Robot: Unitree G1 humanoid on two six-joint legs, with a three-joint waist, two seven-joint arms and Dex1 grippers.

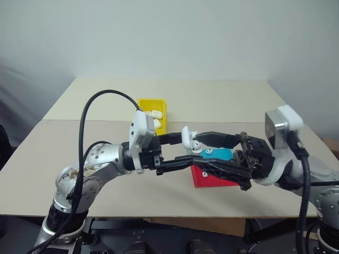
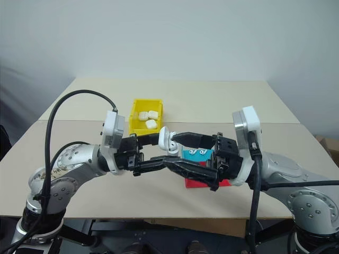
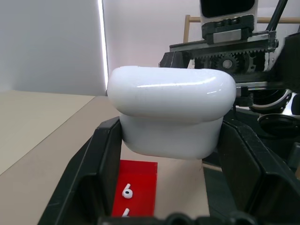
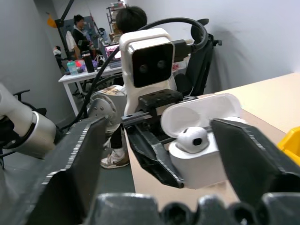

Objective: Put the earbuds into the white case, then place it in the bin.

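White and glossy, the white case (image 4: pixel 201 140) sits clamped between the two black fingers of the left tool (image 1: pixel 183 151), held up in the air above the bench (image 1: pixel 222 100) with its flip lid tipped open. That pose makes sense: the mouth of the case faces the right tool (image 4: pixel 154 159), so the other arm can work at it without the case sliding about.

One of the earbuds (image 4: pixel 193 138) sits in the open case, its rounded head showing above the rim; whether it is fully seated is hard to tell. The right tool stands with its fingers spread wide to either side of the case, touching nothing and empty, which suggests the bud has been let go there.

Below the two arms lies a flat red and blue tray (image 1: pixel 212 177), and the left wrist view shows two more small white buds (image 3: pixel 127 191) lying on its red part. The bin (image 2: pixel 139 124), bright yellow, stands farther back on the bench with several white cases already in it. Judging by this, the lid is not yet closed and the drop into the bin remains.
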